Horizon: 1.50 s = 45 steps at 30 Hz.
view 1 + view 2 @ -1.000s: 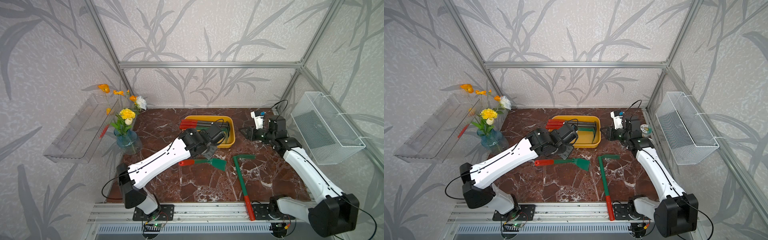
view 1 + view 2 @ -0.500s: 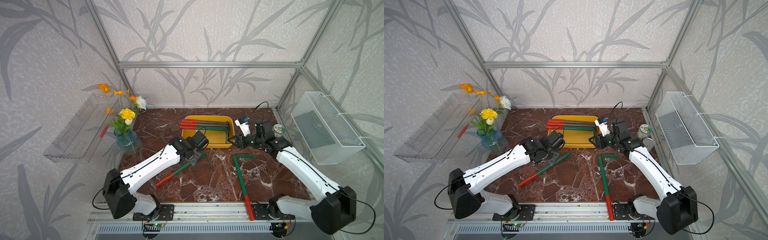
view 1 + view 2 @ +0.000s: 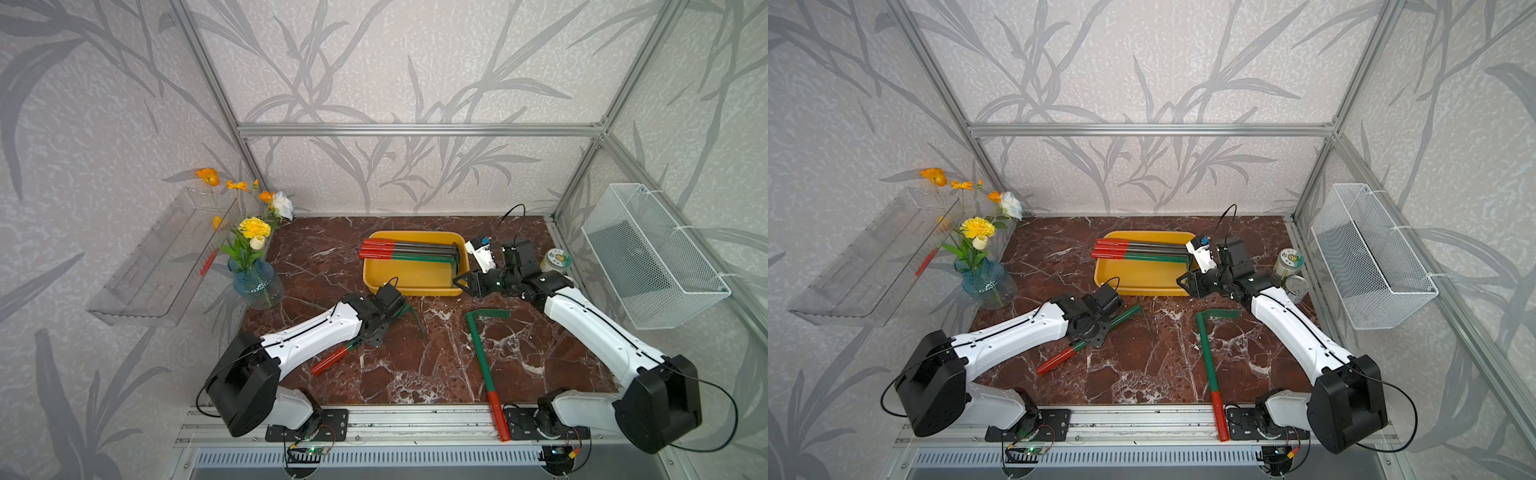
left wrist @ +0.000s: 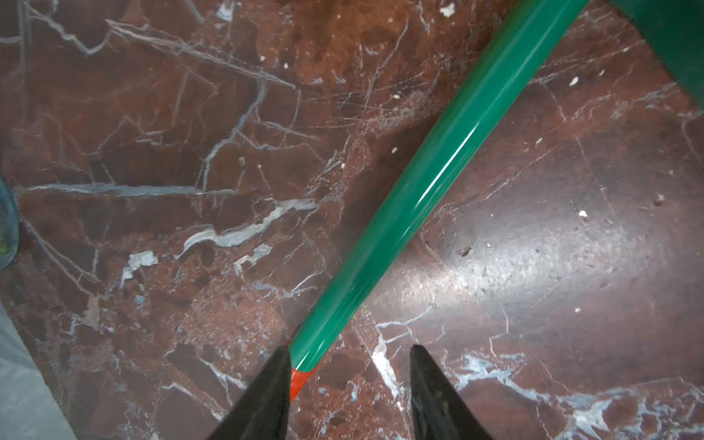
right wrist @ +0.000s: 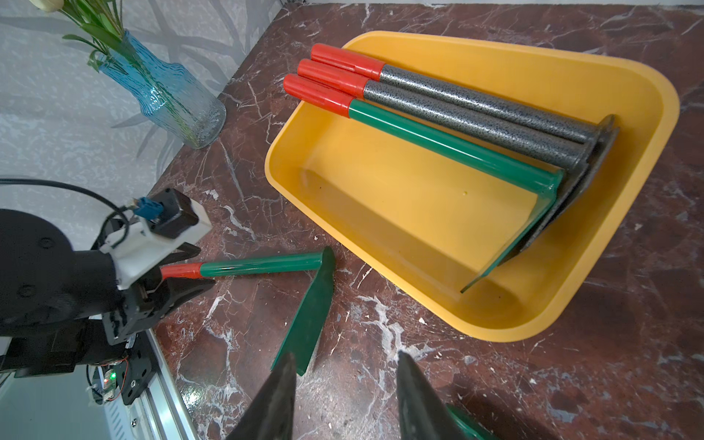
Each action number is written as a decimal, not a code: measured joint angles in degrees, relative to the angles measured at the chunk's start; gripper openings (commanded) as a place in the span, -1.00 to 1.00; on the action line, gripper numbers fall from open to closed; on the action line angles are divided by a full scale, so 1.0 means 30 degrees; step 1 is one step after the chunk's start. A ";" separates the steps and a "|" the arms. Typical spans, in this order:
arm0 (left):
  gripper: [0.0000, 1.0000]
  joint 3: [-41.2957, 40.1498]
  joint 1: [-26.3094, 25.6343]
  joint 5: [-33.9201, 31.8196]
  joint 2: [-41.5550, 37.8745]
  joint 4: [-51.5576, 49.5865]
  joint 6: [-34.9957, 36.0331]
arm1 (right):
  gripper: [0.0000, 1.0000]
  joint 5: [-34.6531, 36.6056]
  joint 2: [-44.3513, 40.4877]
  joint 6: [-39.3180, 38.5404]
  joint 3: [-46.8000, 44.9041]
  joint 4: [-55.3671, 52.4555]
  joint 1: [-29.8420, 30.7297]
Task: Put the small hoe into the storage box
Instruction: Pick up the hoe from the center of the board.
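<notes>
The small hoe (image 3: pixel 332 358) (image 3: pixel 1059 359), a green handle with a red grip and a green blade, lies diagonally on the marble in front of the storage box. My left gripper (image 3: pixel 361 337) (image 4: pixel 349 347) is open above its handle (image 4: pixel 430 183) near where green meets red, not yet touching it. The yellow storage box (image 3: pixel 415 292) (image 5: pixel 495 335) holds three red-gripped tools (image 5: pixel 449 114). My right gripper (image 3: pixel 461 282) (image 5: pixel 344 354) is open and empty by the box's near right corner, just past the hoe's blade (image 5: pixel 308 324).
A longer green hoe (image 3: pixel 482 353) with a red grip lies at the front right. A blue vase of flowers (image 3: pixel 257 282) stands left. A clear trough (image 3: pixel 162 257) hangs on the left wall, a white mesh basket (image 3: pixel 652 253) on the right. Two jars (image 3: pixel 1287 262) stand back right.
The left arm pulled back from the box, the hoe turned from crosswise to diagonal, and the left jaws opened. The right arm swung left to the box's corner.
</notes>
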 measured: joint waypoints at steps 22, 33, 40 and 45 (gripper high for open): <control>-0.11 0.1137 0.2317 0.2965 0.4488 0.1683 0.4670 | -0.12 0.0087 0.0889 0.0240 -0.0466 0.1268 -0.0619; -0.28 0.1537 0.2557 0.5676 0.5071 0.1668 0.6462 | -0.12 0.0102 0.1005 0.0423 -0.0656 0.1668 -0.0998; -0.63 0.2346 0.2310 0.6513 0.5719 0.1472 0.7074 | -0.13 0.0102 0.1290 0.0576 -0.0678 0.1982 -0.1137; -0.82 0.2463 0.2106 0.6666 0.5756 0.1596 0.6921 | -0.12 0.0066 0.1290 0.0583 -0.0678 0.2018 -0.1137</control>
